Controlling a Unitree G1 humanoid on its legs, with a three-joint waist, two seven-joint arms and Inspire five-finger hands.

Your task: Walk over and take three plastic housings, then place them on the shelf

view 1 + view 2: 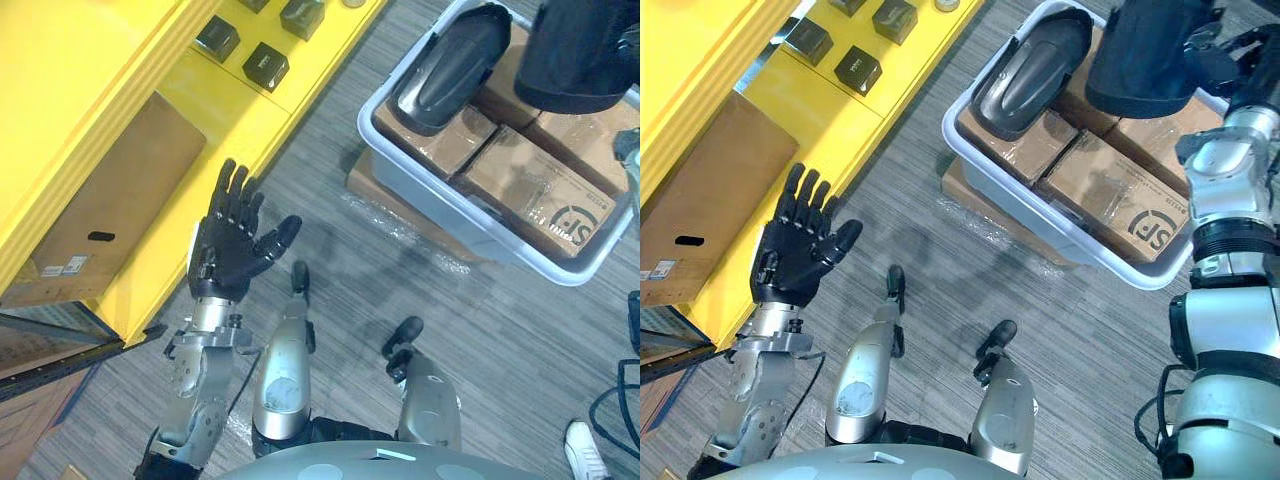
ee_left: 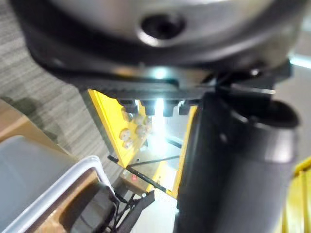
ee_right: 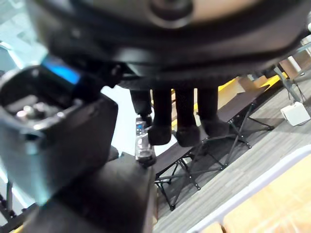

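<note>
My right hand [image 1: 1223, 62] is raised at the far right above a grey bin [image 1: 1040, 228], shut on the edge of a dark plastic housing [image 1: 1145, 55]. In the right wrist view its fingers [image 3: 184, 119] show beside the housing's black body [image 3: 97, 194]. A second dark housing [image 1: 450, 62] lies tilted in the bin on cardboard boxes [image 1: 540, 185]. My left hand [image 1: 228, 248] is held up open and empty over the floor, beside the front edge of the yellow shelf [image 1: 190, 105].
Small black boxes [image 1: 265, 65] sit on the yellow shelf, and a flat cardboard box [image 1: 110, 205] lies on its lower level. The bin rests on a flat carton on the carpet. A person's white shoe [image 1: 580, 445] is at the lower right.
</note>
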